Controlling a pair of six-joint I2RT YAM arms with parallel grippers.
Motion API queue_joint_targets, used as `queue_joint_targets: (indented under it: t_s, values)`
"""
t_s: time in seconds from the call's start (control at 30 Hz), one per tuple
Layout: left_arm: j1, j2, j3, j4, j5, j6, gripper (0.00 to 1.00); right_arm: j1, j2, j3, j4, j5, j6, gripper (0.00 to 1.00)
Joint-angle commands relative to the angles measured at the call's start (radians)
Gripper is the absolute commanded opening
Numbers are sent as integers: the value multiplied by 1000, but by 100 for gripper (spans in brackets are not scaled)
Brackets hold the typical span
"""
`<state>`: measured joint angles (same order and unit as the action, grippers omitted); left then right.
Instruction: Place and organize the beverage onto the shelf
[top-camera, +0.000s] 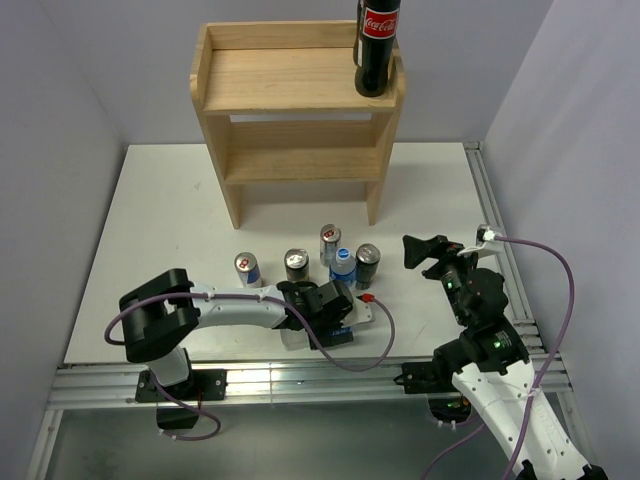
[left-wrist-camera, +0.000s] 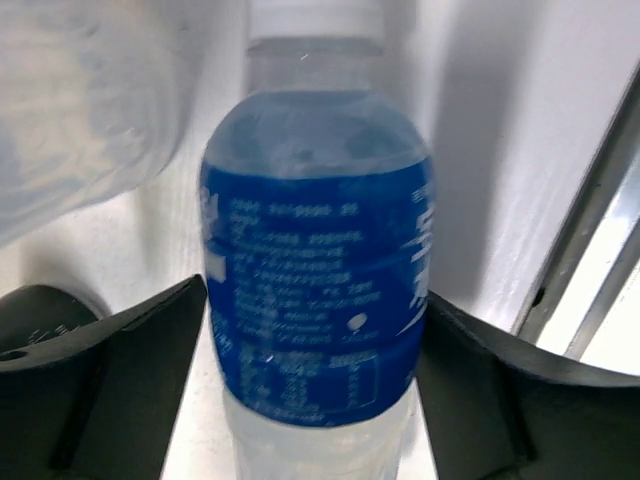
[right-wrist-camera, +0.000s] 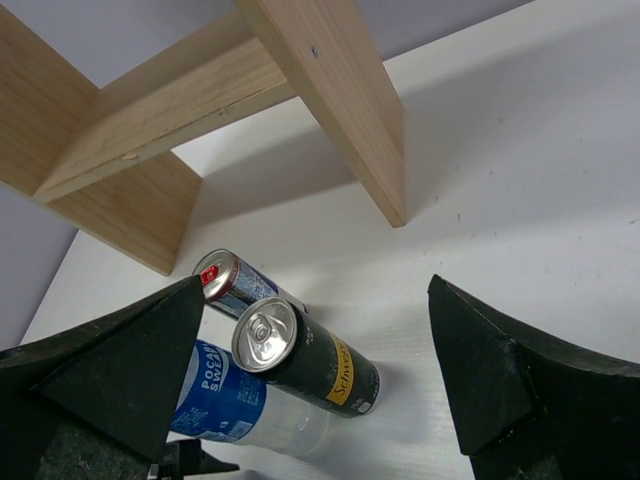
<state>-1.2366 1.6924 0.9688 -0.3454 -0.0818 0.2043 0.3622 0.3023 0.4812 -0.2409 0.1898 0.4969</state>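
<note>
On white table (top-camera: 150, 230), pale walls (top-camera: 60, 80), left pincer (left-wrist-camera: 315, 310) straddling bottle (left-wrist-camera: 315, 230), grip unclear, right pincer (right-wrist-camera: 316, 290) gaping.

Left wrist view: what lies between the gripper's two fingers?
A blue-labelled bottle lies between the left gripper's fingers, shown in the left wrist view. Whether the fingers press it cannot be told.
</note>
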Motion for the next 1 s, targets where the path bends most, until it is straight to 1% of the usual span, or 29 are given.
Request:
queue_joint_targets:
  t_s: [0.0,0.03,0.1,0.13,0.2,0.23,0.27,0.33,0.4,0.43,0.7,0.73,0.83,0.97]
  values:
    - [-4,92,-48,-76,31,-31,84,6,-9,-9,8,-6,-9,100]
    - [-3,98,-48,-87,36,-48,72,6,-9,-7,8,-4,-9,100]
    - [-3,108,-54,-87,39,-71,58,6,-9,-7,5,-1,-9,100]
    - [-3,110,-58,-87,42,-94,42,6,-9,-7,3,-1,-9,100]
    - [-4,115,-64,-81,24,-106,29,6,-11,-7,3,2,-11,100]
    - [-11,115,-59,-83,22,-120,25,6,-11,-7,3,2,-11,100]
    - [-20,122,-41,-90,22,-134,23,6,-12,-7,3,3,-11,100]
    - [-21,136,-19,-104,20,-158,13,6,-8,-6,0,5,-11,100]
    - [-24,142,-18,-107,11,-160,8,6,-8,-6,2,7,-11,100]
    - [-27,142,-13,-113,10,-161,1,7,-8,-7,2,7,-12,100]
    - [-61,66,47,-230,-7,-195,0,6,0,-9,8,14,-12,100]
    - [-67,59,50,-254,-12,-245,0,7,0,-9,9,11,-11,100]
    - [-96,23,51,-274,-24,-278,0,6,8,-7,9,13,-12,100]
    - [-139,-80,82,-291,-71,-328,0,6,6,-7,9,17,-12,100]
